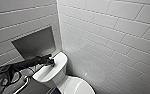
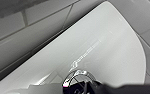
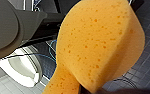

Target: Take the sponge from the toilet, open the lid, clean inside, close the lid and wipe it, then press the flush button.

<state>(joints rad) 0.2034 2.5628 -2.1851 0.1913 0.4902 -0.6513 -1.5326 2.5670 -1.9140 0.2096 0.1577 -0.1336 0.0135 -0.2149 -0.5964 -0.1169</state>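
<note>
Flush button [image 2: 79, 76], round and dark with a shiny metallic rim, sat in the middle of the flat tank top of the toilet [image 1: 56, 72], directly under the left gripper [image 1: 51, 62]. In the head view the black left arm reached in across the tank and its tip rested at the button's spot; in the left wrist view the rim lay right against the dark gripper parts. How far that gripper stood open could not be told.

The sponge [image 3: 98, 42] was well away from the tank, clamped in the right gripper [image 3: 87, 90]. Its porous orange-yellow foam was pinched to a narrow waist at the grip and bulged into a broad rounded lobe beyond it, dotted with small darker pores.

The tank top was glossy white ceramic with rounded corners. The lid [image 1: 74, 86], smooth and white, lay closed over the bowl. Pale rectangular wall tiles [image 1: 111, 35] met in a corner behind the tank, and a dull grey recessed panel [image 1: 34, 42] sat in the wall above the arm.
</note>
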